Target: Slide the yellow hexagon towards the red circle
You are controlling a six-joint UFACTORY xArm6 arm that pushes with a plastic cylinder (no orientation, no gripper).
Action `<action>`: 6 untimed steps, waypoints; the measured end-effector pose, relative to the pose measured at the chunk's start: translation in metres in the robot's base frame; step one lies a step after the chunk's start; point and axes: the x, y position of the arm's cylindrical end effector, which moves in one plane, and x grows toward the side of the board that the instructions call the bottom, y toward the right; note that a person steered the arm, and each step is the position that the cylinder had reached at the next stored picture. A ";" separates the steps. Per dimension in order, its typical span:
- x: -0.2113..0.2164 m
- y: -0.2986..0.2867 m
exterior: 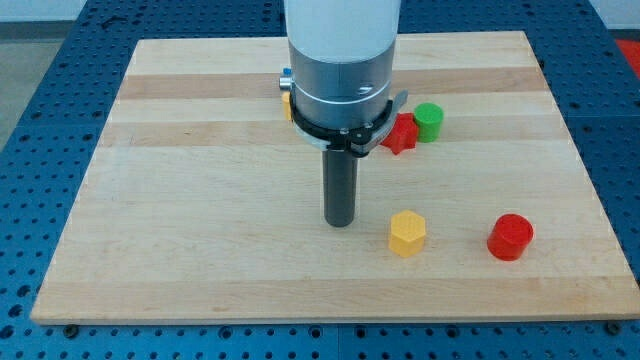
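Note:
The yellow hexagon (407, 233) sits on the wooden board (200, 200) near the view's bottom, right of centre. The red circle (511, 237) lies to its right, about a block's width away, at nearly the same height. My tip (340, 222) rests on the board just left of the yellow hexagon, with a small gap between them. The rod rises into the grey arm housing above.
A red block (403, 134) of unclear shape and a green round block (429, 121) sit together above the hexagon, partly behind the arm. A yellow-orange block (287, 103) peeks out at the arm's left side.

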 end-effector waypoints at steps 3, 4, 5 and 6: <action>0.017 0.055; 0.025 0.079; 0.025 0.101; 0.025 0.106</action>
